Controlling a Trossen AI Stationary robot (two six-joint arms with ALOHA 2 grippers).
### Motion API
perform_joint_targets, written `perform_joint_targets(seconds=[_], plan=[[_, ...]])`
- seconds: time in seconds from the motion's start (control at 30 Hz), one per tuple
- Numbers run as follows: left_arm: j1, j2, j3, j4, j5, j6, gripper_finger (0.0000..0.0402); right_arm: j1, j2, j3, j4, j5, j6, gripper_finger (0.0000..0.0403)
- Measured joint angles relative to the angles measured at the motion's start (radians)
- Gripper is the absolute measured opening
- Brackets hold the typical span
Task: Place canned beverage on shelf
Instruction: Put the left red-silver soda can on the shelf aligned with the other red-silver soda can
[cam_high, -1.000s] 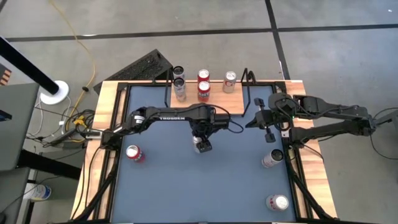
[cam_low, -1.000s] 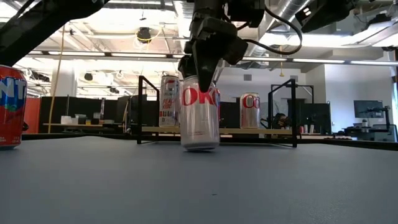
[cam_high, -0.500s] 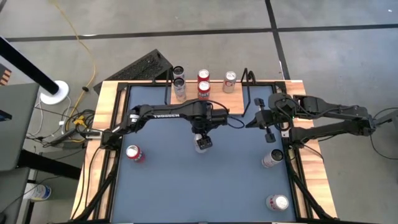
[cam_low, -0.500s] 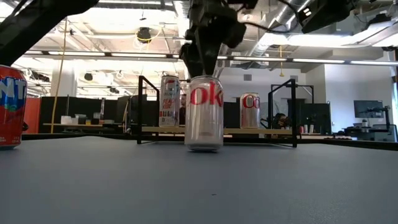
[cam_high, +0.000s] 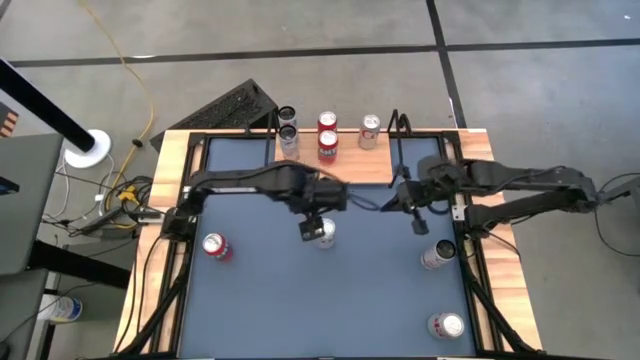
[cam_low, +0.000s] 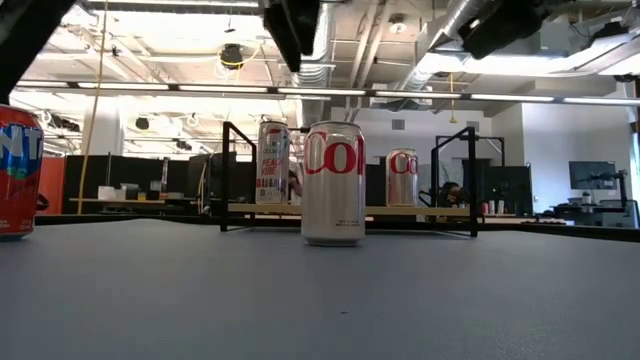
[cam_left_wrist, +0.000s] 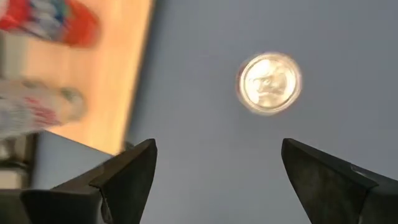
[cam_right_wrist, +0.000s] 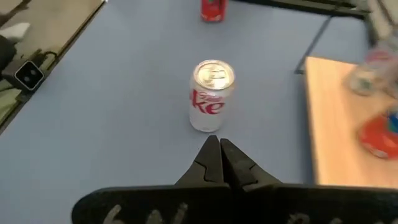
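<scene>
The silver Diet Coke can (cam_low: 333, 184) is standing upright on the blue bench (cam_high: 330, 290), free of any grip, in front of the shelf (cam_high: 335, 158). The left claw (cam_high: 311, 228) is hovering above and just beside it, spread wide and empty. The right claw (cam_right_wrist: 219, 163) is pointing at the can, pinched closed, empty. Red "Co" lettering is showing.

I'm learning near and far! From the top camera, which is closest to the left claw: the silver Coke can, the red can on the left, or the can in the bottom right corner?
From the left claw:
1. Silver Coke can, right beside it.
2. Red can, by the table's left edge.
3. Corner can, bottom right.
</scene>
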Motion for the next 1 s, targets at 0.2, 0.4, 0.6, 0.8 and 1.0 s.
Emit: perform_joint_targets(seconds=[0.2, 0.4, 0.6, 0.8, 1.0], plan=[[-0.144, -0.123, -0.005, 0.005, -0.192, -0.054, 0.0330, 0.072, 0.176, -0.008, 0.143, 0.000, 0.017, 0.0000], [-0.313, -0.286, -0.187, 0.006, -0.381, -0.199, 0.0330, 0.078, 0.342, 0.052, 0.269, 0.023, 0.016, 0.0007], [-0.463, -0.533, -0.613, 0.005, -0.548, -0.467, 0.0330, 0.038, 0.453, 0.218, 0.155, 0.026, -0.014, 0.0071], [-0.610, -0.905, -1.112, 0.140, -0.746, -0.798, 0.0330, -0.016, 0.494, 0.309, 0.017, 0.008, -0.054, 0.0157], [-0.701, -1.299, -1.489, 0.539, -0.999, -0.654, 0.0330, -0.045, 0.494, 0.310, 0.000, -0.017, -0.044, 0.0210]])
